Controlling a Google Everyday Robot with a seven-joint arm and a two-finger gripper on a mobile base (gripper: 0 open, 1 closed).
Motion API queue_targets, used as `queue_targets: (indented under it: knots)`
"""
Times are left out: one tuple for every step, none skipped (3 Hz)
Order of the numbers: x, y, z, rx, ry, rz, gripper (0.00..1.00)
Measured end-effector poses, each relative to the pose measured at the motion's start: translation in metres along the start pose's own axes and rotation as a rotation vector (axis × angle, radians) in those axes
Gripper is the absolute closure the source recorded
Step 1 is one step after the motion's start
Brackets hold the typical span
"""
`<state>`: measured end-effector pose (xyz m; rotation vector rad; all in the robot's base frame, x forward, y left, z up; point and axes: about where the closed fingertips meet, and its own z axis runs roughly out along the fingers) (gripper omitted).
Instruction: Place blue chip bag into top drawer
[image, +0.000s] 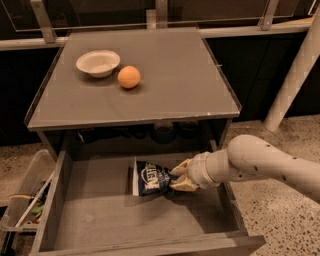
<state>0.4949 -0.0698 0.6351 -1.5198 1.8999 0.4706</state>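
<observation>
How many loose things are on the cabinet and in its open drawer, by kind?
Bowl: 1, on the cabinet top
Orange: 1, beside it
Blue chip bag: 1, in the top drawer, with the gripper at its right edge
Total: 3

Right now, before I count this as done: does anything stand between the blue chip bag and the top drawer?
Nothing visible does. The blue chip bag already lies inside the open top drawer, with the gripper at its right edge.
</observation>
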Motion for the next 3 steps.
queue_targets:
  knots:
    - [0.0000,0.0000,0.0000,0.000,0.000,0.000,0.13]
    - [0.0000,0.0000,0.0000,0.000,0.000,0.000,0.00]
    - [0.0000,0.0001,0.0001,0.000,0.000,0.000,0.00]
